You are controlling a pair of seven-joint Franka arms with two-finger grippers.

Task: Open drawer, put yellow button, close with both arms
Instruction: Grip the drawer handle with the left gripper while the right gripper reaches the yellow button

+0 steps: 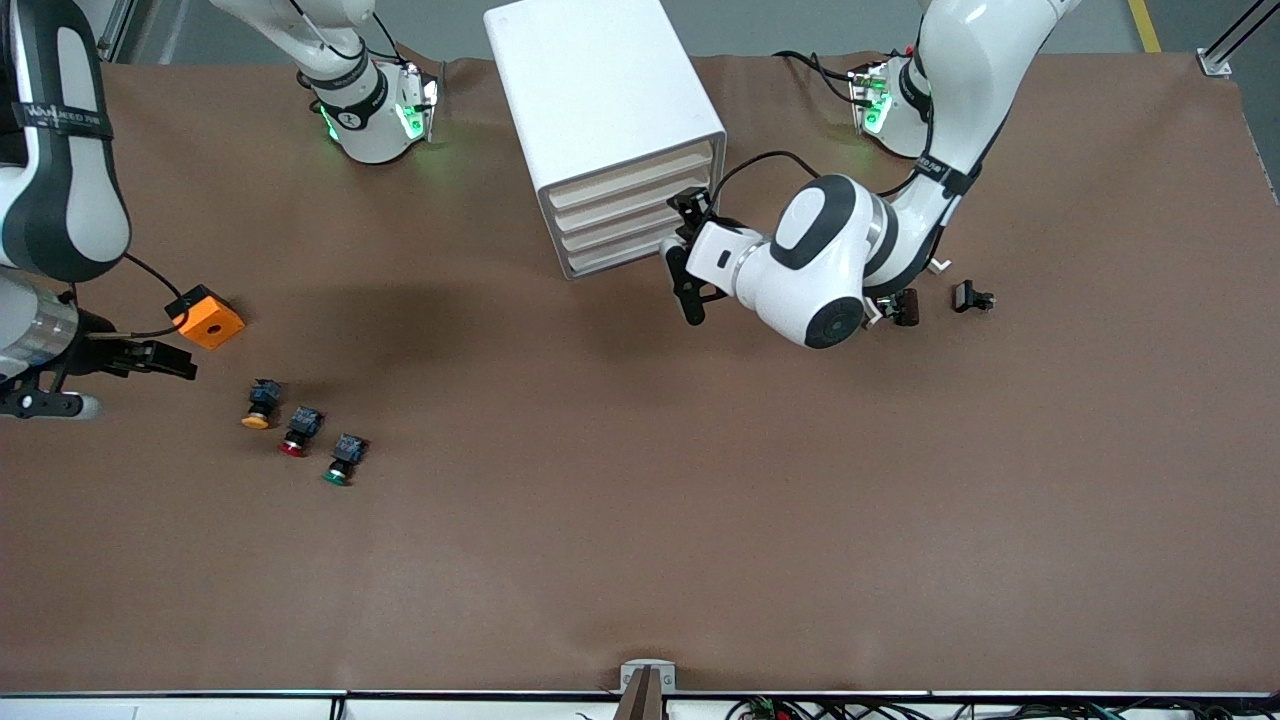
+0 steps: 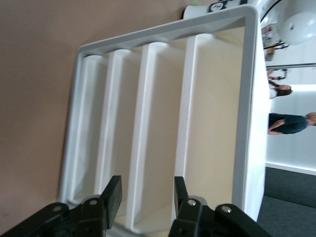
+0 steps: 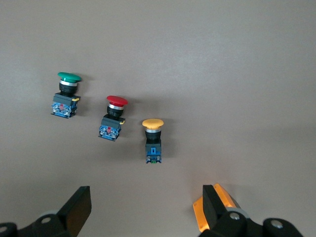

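From here I can't read a single whole word. The black band (image 1: 62,117) around the white upper link of the right arm (image 1: 60,180), over the table edge at that arm's end, carries a line of pale capital lettering, but I can't make out the letters. A small round black-and-white sticker (image 1: 347,118) sits on the dark collar of that arm's base, by the tabletop edge where the robots stand. Its mark may be a single figure, but I can't tell which.

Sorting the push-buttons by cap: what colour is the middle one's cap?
Red; the middle button shows best in the right wrist view.
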